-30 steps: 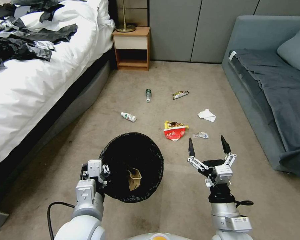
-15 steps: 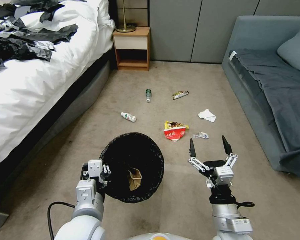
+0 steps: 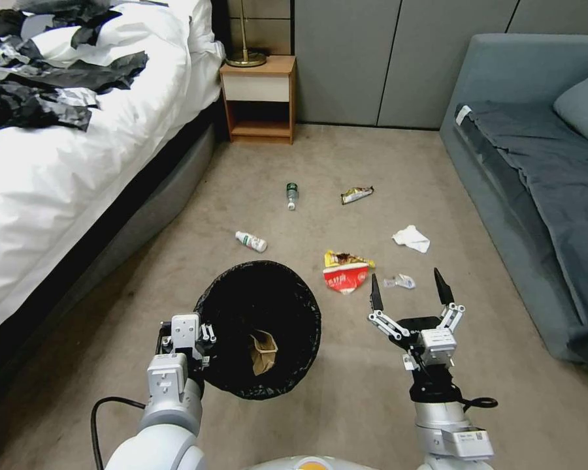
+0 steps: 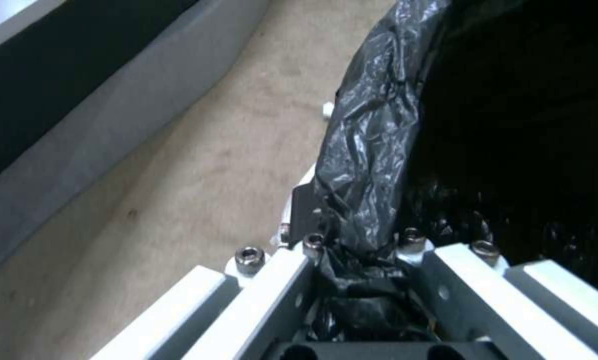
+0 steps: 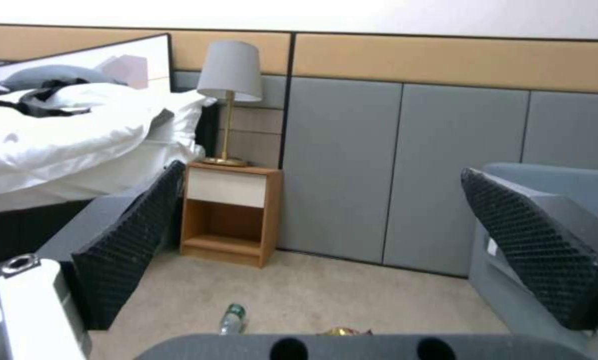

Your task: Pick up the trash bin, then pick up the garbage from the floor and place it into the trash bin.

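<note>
**Bin gripped at the rim, right jaws spread above the litter**

Head view: the left gripper (image 3: pixel 199 334) is clamping the black-lined rim of the trash bin (image 3: pixel 260 326), holding it tipped so that its mouth is facing up toward the camera. A crumpled brown paper bag (image 3: pixel 262 351) is lying inside, just beyond the clamped jaws. The right gripper (image 3: pixel 408 290) is hanging above the floor (image 3: pixel 346 391) with its jaws wide apart and nothing between them. A clear wrapper (image 3: pixel 400 281) is showing in the gap between the fingertips, lying on the carpet. A red-and-yellow snack wrapper (image 3: pixel 345 273) is lying just outside the left-hand finger, between it and the bin. Beyond the tips are lying a white tissue (image 3: pixel 411 238), a foil wrapper (image 3: pixel 357 194), a green-capped bottle (image 3: pixel 291 194) and a white bottle (image 3: pixel 251 241).

Left wrist view: the left gripper's jaws are pinching the folded black bag at the rim, with the bin's dark inside on one side and carpet on the other.

Right wrist view: the two black ribbed fingers (image 5: pixel 128 245) are standing far apart, framing a nightstand (image 5: pixel 230 214) and a lamp (image 5: pixel 228 90) far ahead.
</note>
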